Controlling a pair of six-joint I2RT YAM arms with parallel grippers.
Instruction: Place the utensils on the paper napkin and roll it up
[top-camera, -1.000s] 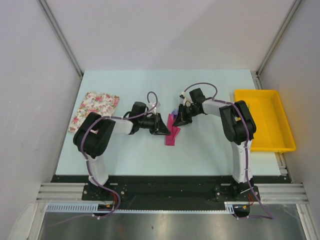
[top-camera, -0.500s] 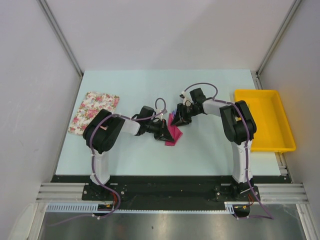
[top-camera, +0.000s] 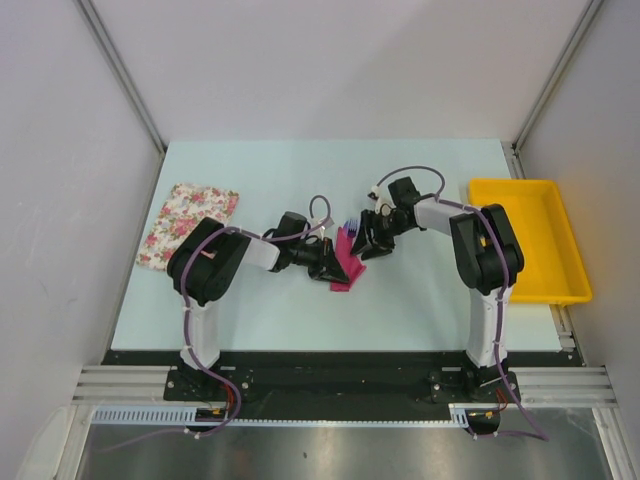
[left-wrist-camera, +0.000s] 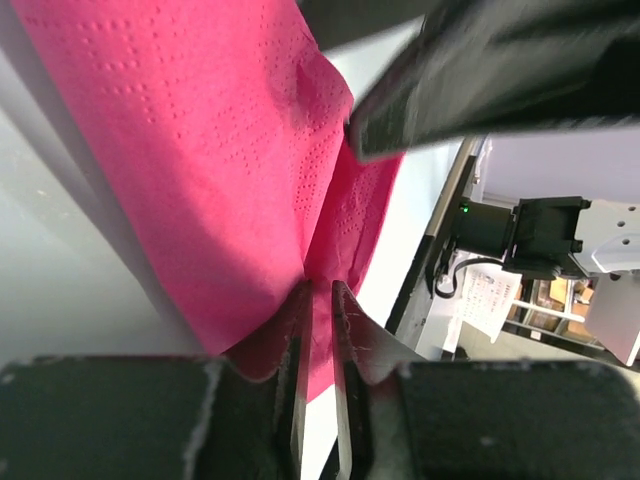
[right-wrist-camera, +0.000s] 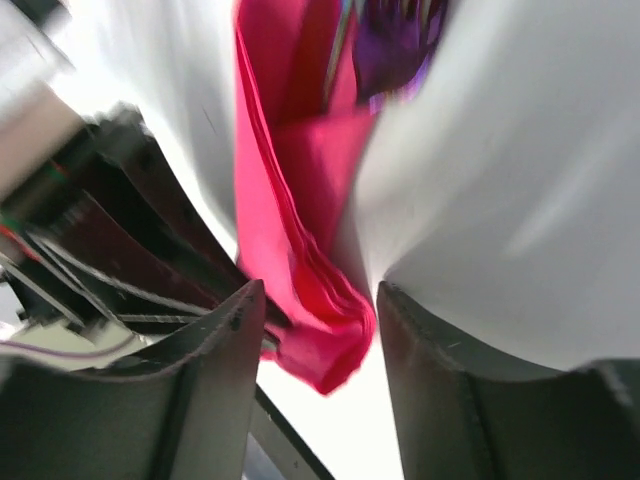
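The magenta paper napkin lies folded and bunched at the table's middle, between my two grippers. My left gripper comes in from the left. In the left wrist view its jaws stand nearly together, pinching a lower fold of the napkin. My right gripper is at the napkin's right side. In the right wrist view its fingers stand apart, open around the hanging pink folds without touching them. A purple fork's tines poke out of the napkin's far end. The rest of the utensils is hidden inside the folds.
A white cloth with pink flowers lies at the table's left side. A yellow tray sits at the right edge, beside my right arm. The right gripper's dark body looms just above the napkin in the left wrist view.
My right gripper has let go of the napkin, opened and drawn slightly to the right. My left gripper moved right and now pinches the napkin, which has bunched up.
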